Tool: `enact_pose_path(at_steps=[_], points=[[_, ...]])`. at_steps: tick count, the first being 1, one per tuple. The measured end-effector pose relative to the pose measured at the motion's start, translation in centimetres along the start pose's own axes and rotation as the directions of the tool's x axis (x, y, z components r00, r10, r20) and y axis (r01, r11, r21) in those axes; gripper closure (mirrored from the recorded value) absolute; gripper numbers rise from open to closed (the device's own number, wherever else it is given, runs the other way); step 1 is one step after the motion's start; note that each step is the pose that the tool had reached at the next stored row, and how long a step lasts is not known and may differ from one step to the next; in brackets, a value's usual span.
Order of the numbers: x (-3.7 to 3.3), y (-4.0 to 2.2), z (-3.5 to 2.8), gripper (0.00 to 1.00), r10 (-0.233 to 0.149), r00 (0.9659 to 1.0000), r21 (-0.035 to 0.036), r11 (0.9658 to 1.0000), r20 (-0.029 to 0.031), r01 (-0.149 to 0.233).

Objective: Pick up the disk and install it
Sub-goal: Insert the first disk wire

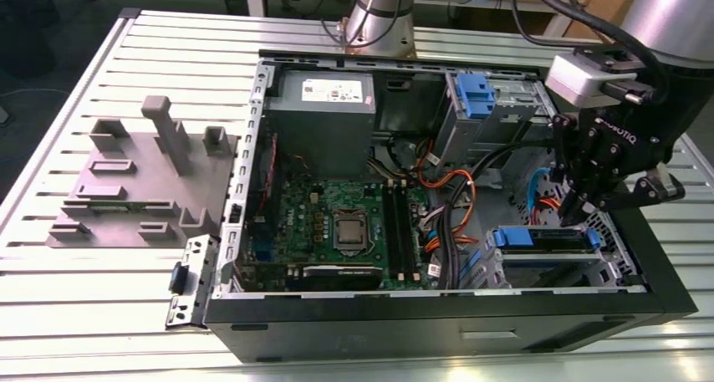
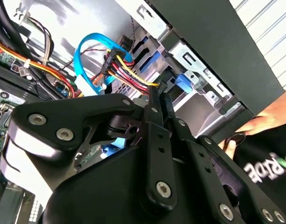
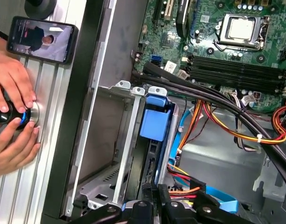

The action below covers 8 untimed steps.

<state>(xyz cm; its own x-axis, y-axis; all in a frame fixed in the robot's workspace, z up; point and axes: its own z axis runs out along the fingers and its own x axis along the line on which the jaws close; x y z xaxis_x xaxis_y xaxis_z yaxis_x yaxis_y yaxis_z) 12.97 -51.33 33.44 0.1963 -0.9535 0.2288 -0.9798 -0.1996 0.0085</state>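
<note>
The disk [image 1: 541, 238] sits in the drive cage at the case's front corner, on the exterior view's right, with its blue rails showing. In the first wrist view the disk [image 3: 154, 122] is seen edge-on, slotted between the cage's metal walls, its blue end piece uppermost. My gripper [image 1: 578, 211] hangs just above the disk's edge nearest the case's right wall. Both wrist views show its black fingers [image 2: 154, 112] nearly closed with something thin between them, the gripper [image 3: 156, 193] pointing down at the cage.
The open computer case [image 1: 446, 311] holds a motherboard [image 1: 334, 223], a grey power supply [image 1: 323, 106], cable bundles [image 3: 227, 112] and an upright blue clip [image 1: 474, 94]. A grey fixture [image 1: 134, 181] lies on the exterior view's left. A person's hands [image 3: 12, 116] and a phone [image 3: 40, 39] rest beside the case.
</note>
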Motion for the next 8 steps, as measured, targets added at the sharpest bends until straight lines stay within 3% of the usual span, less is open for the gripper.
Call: enact_pose_path(at_steps=[4, 8], points=[[0.11, 0.4, 0.06, 0.84, 0.003, 1.0, 0.0132, 0.9999, -0.0024, -0.003], [0.17, 0.48, -0.23, 0.84, 0.003, 1.0, 0.0144, 0.9999, -0.0021, -0.003]])
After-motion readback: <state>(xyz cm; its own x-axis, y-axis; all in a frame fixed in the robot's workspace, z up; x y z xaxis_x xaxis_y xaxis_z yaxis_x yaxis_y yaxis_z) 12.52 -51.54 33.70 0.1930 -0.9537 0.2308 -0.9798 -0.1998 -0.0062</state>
